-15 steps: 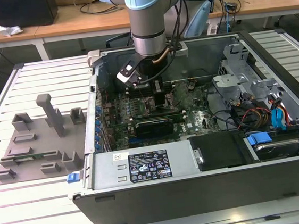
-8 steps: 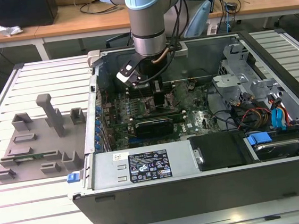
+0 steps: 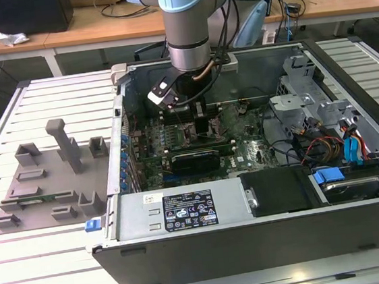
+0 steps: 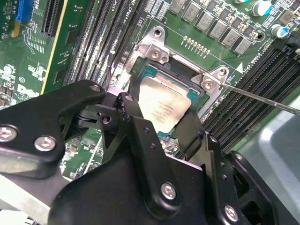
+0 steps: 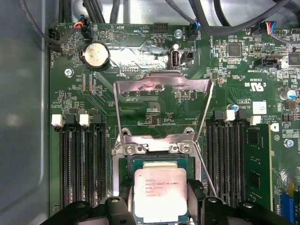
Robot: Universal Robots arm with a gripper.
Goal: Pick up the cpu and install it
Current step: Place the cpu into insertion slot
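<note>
Claw: deep inside the case, the claw (image 4: pixel 158 112) sat wide, its black fingers (image 4: pixel 127 105) pinching a silver square between them.
Cpu: that was the cpu (image 5: pixel 160 194), gripped by two opposite edges with its shiny top up, right over the socket (image 5: pixel 140 161). Whether it had touched the seat or hung just above it, I could not tell.
Risk, tilt: a tight one here! If the chip went down crooked or off-square, I reckoned it could bend the fine contacts beneath.
Risk, slip: only the thin edges were held, so a slack grip could have let it drop askew into the frame.
Risk, snag: the load plate (image 5: pixel 161 91) stood open just beyond the socket, and the thin lever (image 4: pixel 262 99) ran out beside it. A drifting finger could have caught either one.
Socket, contents: nothing seated that I could make out, apart from the chip over it.
Motherboard: the motherboard (image 5: pixel 234 70) carried memory slots (image 5: pixel 82 164) on both sides of the socket.
Computer case, contents: the open computer case (image 3: pixel 288 240) held that board, a long black card (image 3: pixel 195 160), a labelled silver box (image 3: pixel 176 211), a drive cage (image 3: pixel 298 83) and coloured cables (image 3: pixel 326 148).
Grey tray, contents: at the exterior view's left, the grey tray (image 3: pixel 45 191) lay on the worktop (image 3: pixel 55 278) just beside the case. What sat in its recesses was too small to tell.
</note>
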